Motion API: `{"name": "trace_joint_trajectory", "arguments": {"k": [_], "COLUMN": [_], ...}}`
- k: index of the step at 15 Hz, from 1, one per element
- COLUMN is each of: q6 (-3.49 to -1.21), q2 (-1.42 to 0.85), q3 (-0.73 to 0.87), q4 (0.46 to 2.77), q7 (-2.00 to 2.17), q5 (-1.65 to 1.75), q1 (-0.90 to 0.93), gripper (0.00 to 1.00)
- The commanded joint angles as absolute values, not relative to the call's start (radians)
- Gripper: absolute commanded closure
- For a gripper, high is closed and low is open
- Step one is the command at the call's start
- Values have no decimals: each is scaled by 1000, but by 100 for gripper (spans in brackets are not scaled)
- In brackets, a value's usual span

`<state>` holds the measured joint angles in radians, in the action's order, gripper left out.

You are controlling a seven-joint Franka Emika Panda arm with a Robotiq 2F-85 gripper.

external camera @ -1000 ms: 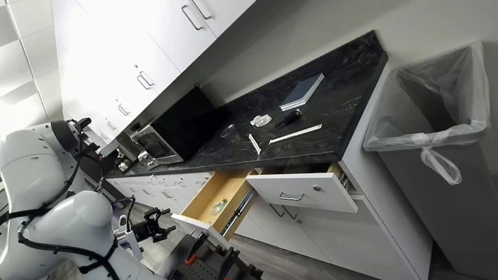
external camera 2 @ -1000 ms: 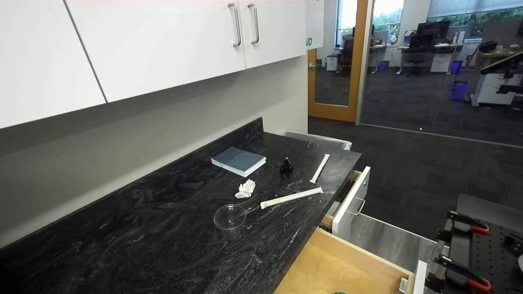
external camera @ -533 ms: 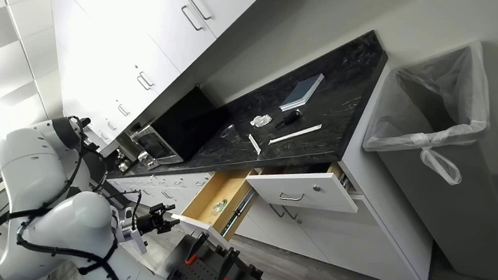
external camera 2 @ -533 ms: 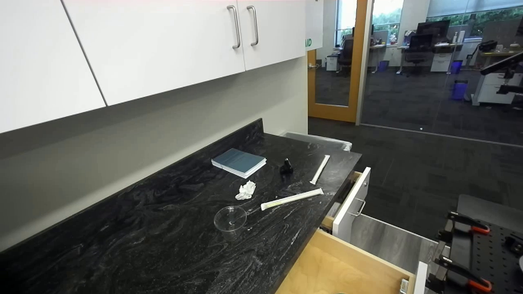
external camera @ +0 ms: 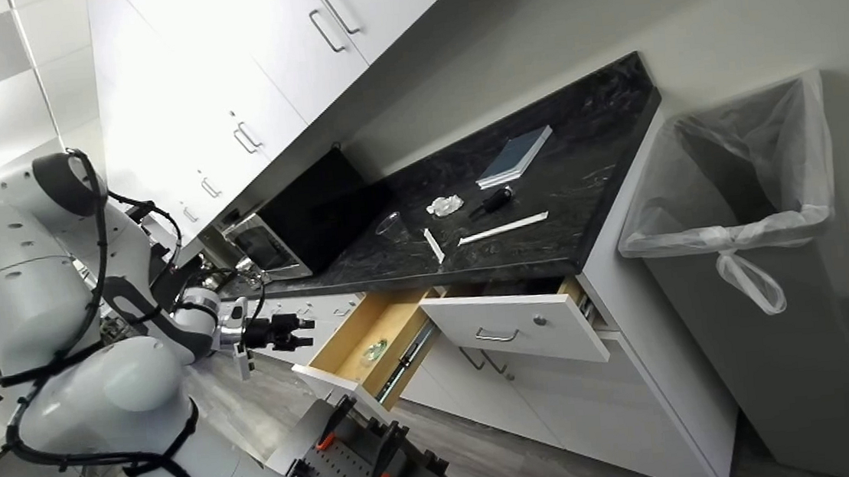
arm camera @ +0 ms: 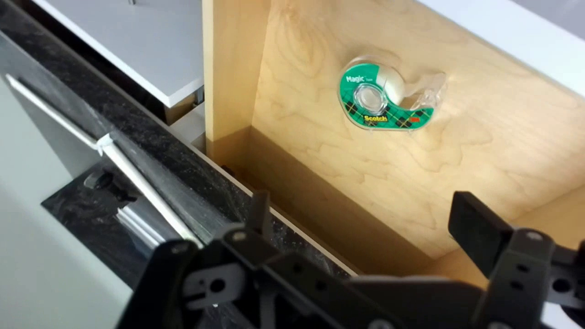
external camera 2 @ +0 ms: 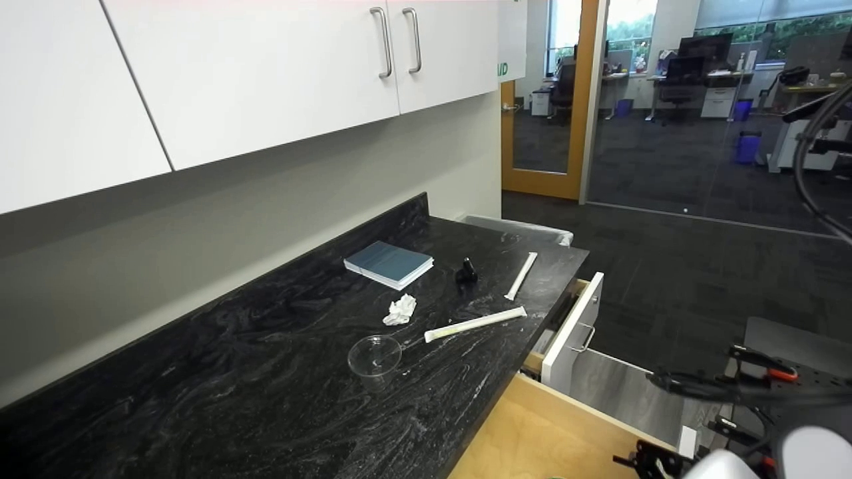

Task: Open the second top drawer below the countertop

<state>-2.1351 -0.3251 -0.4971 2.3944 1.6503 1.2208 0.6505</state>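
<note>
The second top drawer (external camera: 393, 322) stands pulled out, with its tan wooden box showing in both exterior views (external camera 2: 539, 429) and in the wrist view (arm camera: 311, 141). Its handle is hidden. The dark countertop (external camera: 586, 151) lies above it and also shows in the wrist view (arm camera: 155, 137). My gripper (external camera: 313, 333) is open and empty, near the drawer's outer end and higher than its front. In an exterior view the gripper (external camera 2: 632, 459) overlaps the drawer's outer corner. In the wrist view its fingertips (arm camera: 363, 210) are wide apart, with the drawer's inside behind them.
A green tape dispenser (arm camera: 370, 103) lies in the drawer. A wider white drawer (external camera: 470, 323) beside it is partly open. The countertop holds a book (external camera 2: 389, 261), crumpled paper (external camera 2: 401, 310), a clear cup (external camera 2: 375, 356) and wrapped straws (external camera 2: 476, 324). A lined bin (external camera: 778, 330) stands beside the cabinet.
My gripper has risen and moved slightly toward the drawer and has turned; the arm has lifted and now shows in both exterior views. Both drawers stand as before.
</note>
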Motion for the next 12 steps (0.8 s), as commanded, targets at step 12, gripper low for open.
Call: {"name": "trace_joint_trajectory", "arguments": {"k": [12], "q6": [-2580], "q2": [58], "q3": [-472], "q4": [2643], "q7": [1689], "q5": [1049], "q1": [472], "gripper": [0]}}
